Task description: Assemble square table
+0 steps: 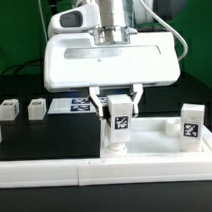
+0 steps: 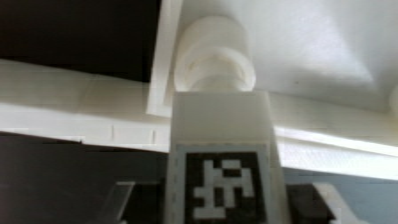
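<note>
We see the gripper [image 1: 118, 103] reaching down at a tilt in the middle of the exterior view, its jaws clamped on the upper part of the first leg [image 1: 122, 121]. That leg stands upright with its black-and-white tag facing the camera. Its lower end meets the square slab [image 1: 161, 142] at the corner toward the exterior view's left; we cannot tell whether it sits in a socket or only rests on the surface. The square slab lies flat on the dark worktop [image 1: 45, 137], just behind the long white border rail [image 1: 57, 172]. The second leg [image 1: 192, 125] stands upright on the slab toward the exterior view's right, well apart from the first. The third leg [image 1: 8, 110] and the fourth leg [image 1: 36, 109] sit on the worktop at the exterior view's left, near each other but not touching. The marker board [image 1: 79, 105] lies between them and the gripper. In the wrist view the first leg [image 2: 222, 150] fills the middle, its tag close to the camera and its lower end set at the slab's round white socket.
</note>
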You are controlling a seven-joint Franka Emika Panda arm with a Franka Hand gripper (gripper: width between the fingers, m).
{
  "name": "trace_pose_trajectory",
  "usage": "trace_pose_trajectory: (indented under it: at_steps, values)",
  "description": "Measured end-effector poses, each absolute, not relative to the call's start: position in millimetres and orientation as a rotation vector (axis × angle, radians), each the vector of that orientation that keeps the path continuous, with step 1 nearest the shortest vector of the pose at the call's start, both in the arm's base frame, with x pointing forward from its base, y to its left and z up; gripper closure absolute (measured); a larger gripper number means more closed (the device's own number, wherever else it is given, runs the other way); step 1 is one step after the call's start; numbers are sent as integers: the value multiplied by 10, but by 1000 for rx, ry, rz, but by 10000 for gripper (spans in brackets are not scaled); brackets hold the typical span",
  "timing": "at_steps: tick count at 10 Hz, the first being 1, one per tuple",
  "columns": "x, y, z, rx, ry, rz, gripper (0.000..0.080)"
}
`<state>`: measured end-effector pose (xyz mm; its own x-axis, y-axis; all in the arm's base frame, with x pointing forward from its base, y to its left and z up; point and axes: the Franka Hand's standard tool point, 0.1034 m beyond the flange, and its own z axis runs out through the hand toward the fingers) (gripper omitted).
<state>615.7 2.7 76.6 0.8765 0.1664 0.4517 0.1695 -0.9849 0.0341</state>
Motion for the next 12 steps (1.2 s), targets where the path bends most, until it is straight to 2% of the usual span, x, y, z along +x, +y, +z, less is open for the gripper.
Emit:
trace_pose_trajectory:
  at_steps: [2,7,8,9,10,12]
  values:
    - [6150,30,709,-3039,-271,-746,509]
    - [6136,46,700,-3041,-268,-767,501]
    - [6136,46,700,-3040,-268,-767,299]
    - [6136,46,700,-3040,-268,-767,299]
    - [6136,46,700,-3040,-268,-767,181]
    - [6136,46,700,-3040,-268,-767,152]
